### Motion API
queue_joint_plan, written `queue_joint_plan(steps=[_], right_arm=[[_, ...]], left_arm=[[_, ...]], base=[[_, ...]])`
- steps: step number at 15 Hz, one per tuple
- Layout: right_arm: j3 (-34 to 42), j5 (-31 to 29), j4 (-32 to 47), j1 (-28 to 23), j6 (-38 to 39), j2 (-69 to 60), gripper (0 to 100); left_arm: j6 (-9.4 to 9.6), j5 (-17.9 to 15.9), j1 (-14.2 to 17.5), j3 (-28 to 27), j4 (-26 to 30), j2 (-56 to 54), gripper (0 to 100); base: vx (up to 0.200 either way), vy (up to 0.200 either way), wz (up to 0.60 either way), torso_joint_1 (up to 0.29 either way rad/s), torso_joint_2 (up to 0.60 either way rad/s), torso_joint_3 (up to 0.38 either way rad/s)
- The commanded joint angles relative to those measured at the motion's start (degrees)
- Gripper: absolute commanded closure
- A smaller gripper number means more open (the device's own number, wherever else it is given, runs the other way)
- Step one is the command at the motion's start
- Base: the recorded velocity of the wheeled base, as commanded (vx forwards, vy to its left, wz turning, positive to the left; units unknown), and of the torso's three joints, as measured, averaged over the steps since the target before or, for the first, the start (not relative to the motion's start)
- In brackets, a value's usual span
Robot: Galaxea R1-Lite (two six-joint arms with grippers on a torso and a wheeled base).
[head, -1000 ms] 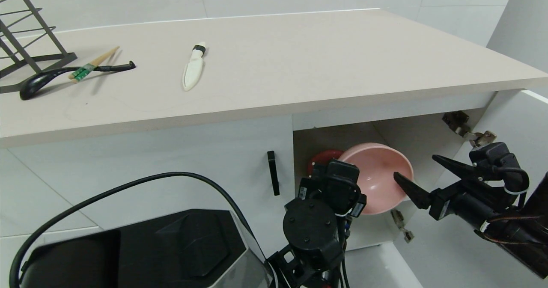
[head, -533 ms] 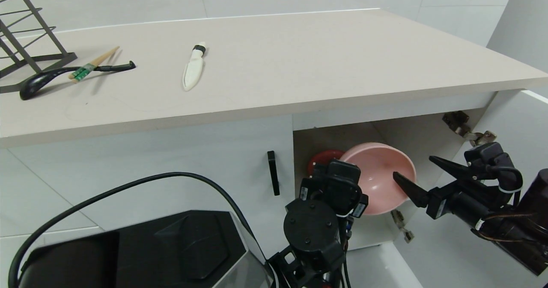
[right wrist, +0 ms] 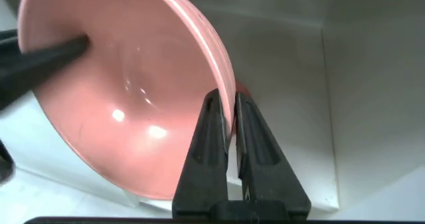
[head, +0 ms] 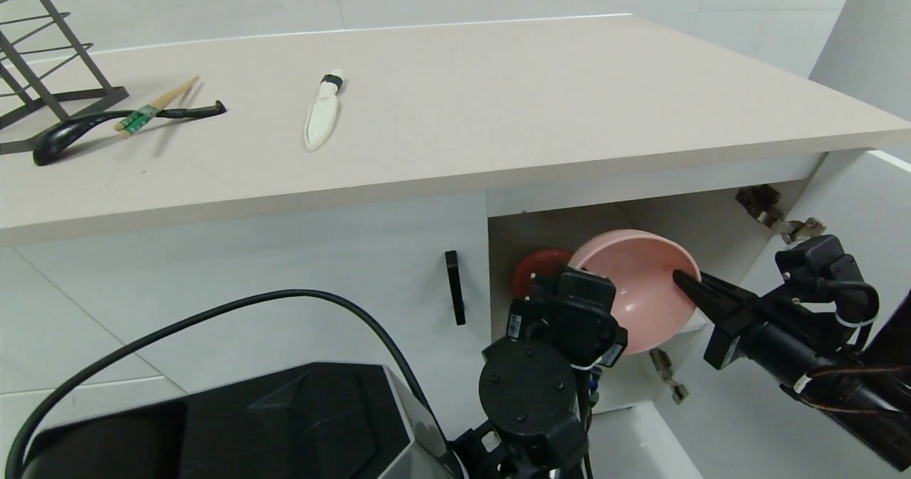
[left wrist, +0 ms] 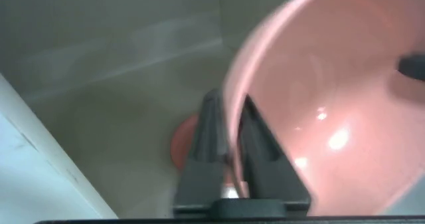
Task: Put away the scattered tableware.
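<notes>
While left fingers (left wrist: 209, 137), right fingers (right wrist: 211, 137) pinch pink bowl (head: 640, 294), head view adds white knife (head: 322, 112).

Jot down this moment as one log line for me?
left gripper: shut on pink bowl rim | right gripper: shut on opposite rim | bowl: tilted at open cabinet mouth | countertop: white knife, black spoon, chopsticks

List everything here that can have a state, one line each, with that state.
pink bowl, tilted, gripped at its rim on two sides
left gripper, shut on the pink bowl's rim
right gripper, shut on the pink bowl's rim
right cupboard door, open
left cupboard door, closed
white knife, lying flat on the counter
</notes>
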Motion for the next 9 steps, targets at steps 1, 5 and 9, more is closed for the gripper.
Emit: queue_joint_plan(steps=[1,5,9], right_arm=[[0.06,0.74,-0.09,0.37,0.01,-0.75,100],[0.32,0.74,-0.09,0.1,0.1,-0.13,100],[0.59,0.74,-0.09,-0.07,0.1,0.48,100]], left_arm=[[0.08,-0.96,-1.13,0.14,0.16,-0.38,0],[-0.18,-5.88,-1.4,3.57,0.16,-4.51,0],[-1.32,-10.81,-0.61,12.01,0.16,-9.17,0]], base=[[0.0,0.0,0.0,0.0,0.0,0.0],[0.0,0.0,0.0,0.0,0.0,0.0],[0.0,0.0,0.0,0.0,0.0,0.0]])
